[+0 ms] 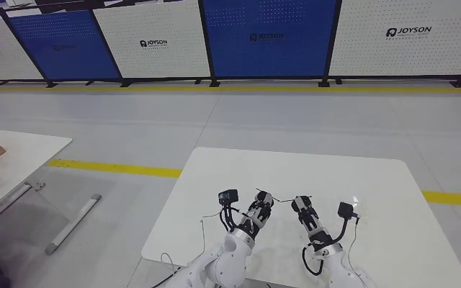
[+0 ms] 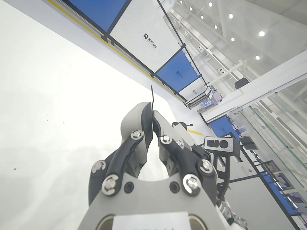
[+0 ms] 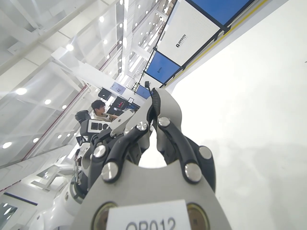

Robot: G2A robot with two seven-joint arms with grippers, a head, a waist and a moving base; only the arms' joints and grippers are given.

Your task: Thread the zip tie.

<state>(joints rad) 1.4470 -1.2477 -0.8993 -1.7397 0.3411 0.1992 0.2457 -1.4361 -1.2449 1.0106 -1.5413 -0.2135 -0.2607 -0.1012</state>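
Note:
A thin black zip tie [image 1: 283, 199] spans the small gap between my two grippers, just above the front part of the white table [image 1: 302, 169]. My left gripper [image 1: 265, 199] is shut on one end. In the left wrist view the narrow tail of the zip tie [image 2: 152, 94] sticks out past the pinched fingertips of the left gripper [image 2: 152, 111]. My right gripper [image 1: 300, 204] is shut on the other end. The zip tie's square head [image 3: 147, 83] pokes out beyond the right gripper [image 3: 153, 94]. The strip's middle is in view between the grippers.
The tabletop [image 2: 60, 77] stretches wide and bare beyond both grippers. Each wrist view shows the other arm's camera mount [image 2: 219, 144] [image 3: 96, 126] close alongside. A second white table [image 1: 25, 155] stands off to the left across the floor.

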